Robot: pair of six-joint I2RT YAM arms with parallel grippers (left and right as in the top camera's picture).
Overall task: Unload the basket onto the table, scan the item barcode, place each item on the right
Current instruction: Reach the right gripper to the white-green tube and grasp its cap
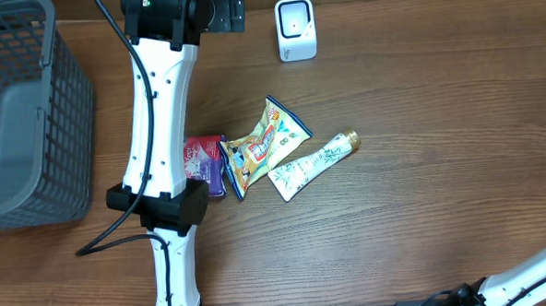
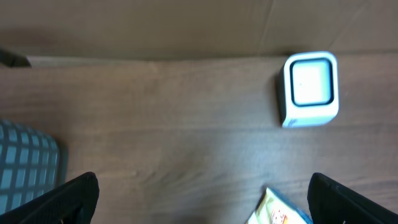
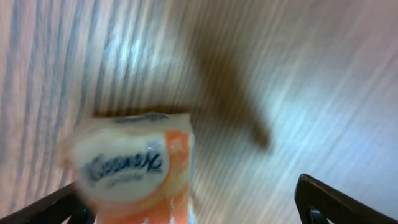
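Wooden table (image 1: 424,220), brown grain. Nearest, right tool (image 3: 189,204) spread wide, released — tissue pack (image 3: 130,165) lies on the table between its jaws, blurred script reads like "Kleenex". Left tool (image 2: 202,199) also wide, empty. Mid-table: purple packet (image 1: 202,161), snack bag (image 1: 265,146), tube (image 1: 312,165), print unreadable. Far edge: scanner (image 1: 295,29), nothing before it — scanning looks unfinished; those three likely wait their turn.

One basket (image 1: 13,118), one scanner (image 1: 295,29), one tube (image 1: 312,165), one tissue pack (image 3: 134,168) — one yellow bag (image 1: 263,146), one purple packet (image 1: 204,161)
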